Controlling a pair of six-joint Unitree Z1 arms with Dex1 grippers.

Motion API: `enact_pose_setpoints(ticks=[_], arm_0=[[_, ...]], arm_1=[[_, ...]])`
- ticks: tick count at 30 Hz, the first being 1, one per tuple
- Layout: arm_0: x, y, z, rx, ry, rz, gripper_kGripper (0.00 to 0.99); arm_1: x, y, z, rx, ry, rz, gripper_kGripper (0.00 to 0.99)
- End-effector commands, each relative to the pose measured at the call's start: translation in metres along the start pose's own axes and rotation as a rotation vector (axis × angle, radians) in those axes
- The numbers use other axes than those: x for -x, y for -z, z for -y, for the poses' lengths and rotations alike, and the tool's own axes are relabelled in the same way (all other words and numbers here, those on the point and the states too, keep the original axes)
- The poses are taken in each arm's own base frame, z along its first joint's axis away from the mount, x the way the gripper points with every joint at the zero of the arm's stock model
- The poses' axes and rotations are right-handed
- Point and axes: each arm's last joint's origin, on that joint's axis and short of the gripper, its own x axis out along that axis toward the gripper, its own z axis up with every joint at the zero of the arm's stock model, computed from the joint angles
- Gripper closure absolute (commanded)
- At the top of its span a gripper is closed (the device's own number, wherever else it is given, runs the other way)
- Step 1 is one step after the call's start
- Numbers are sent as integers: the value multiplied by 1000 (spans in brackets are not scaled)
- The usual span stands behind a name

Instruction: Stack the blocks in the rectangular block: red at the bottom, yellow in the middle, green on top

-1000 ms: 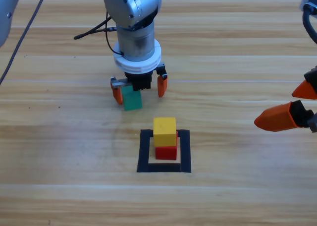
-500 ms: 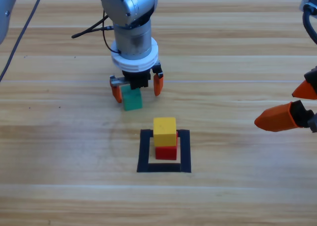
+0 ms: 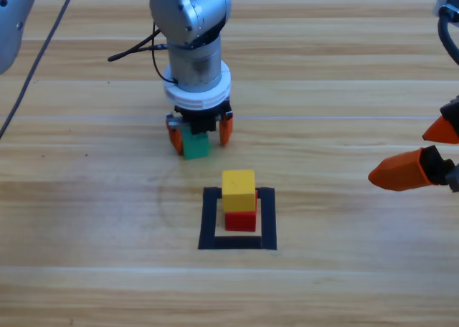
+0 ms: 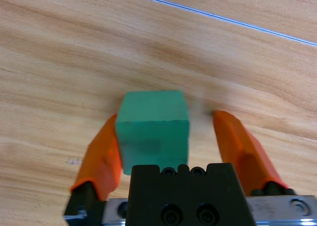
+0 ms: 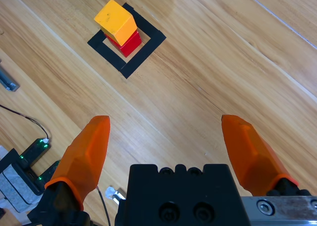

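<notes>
From above, the left arm is standing upright over the table (image 3: pixel 86 198), its claw (image 3: pixel 199 133) straddling green (image 3: pixel 195 143) behind the square (image 3: pixel 208 219), where yellow (image 3: pixel 238 189) is sitting on red (image 3: pixel 241 220). The right claw (image 3: pixel 423 158) is waiting at the right edge.

Left wrist: one jaw is touching green (image 4: pixel 152 132), the other is just clear, not yet clenched.

Right wrist: jaws spread wide, looking down on the stack.

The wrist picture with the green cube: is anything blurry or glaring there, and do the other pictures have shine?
Left wrist view: green cube sharp, wood evenly lit, no glare. High view: soft sheen on the table near the top. Right wrist view: pale shine on the wood beyond the tape square.
</notes>
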Motion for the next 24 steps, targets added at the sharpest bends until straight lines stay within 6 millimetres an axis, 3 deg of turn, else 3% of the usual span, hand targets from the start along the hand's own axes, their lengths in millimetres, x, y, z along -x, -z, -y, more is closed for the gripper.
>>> enact_pose_setpoints(ticks=[1,6,10,16,21,24], arm_0=[[-41,-4,0,-14,-44,-48,387],[-32,-2,0,-50,-35,-38,651],[1,-2,-5,-119,-4,-1,959],[77,-2,-12,-317,142,86,990],[117,5,-24,-460,195,97,990],[130,17,-27,-545,206,76,990]], arm_1=[[-12,9,-5,25,-10,-44,2],[-13,9,-5,27,-11,-47,2],[-13,9,-5,27,-11,-48,2],[-13,10,-5,27,-12,-50,2],[-13,9,-5,27,-12,-49,2],[-13,9,-5,27,-12,-49,2]])
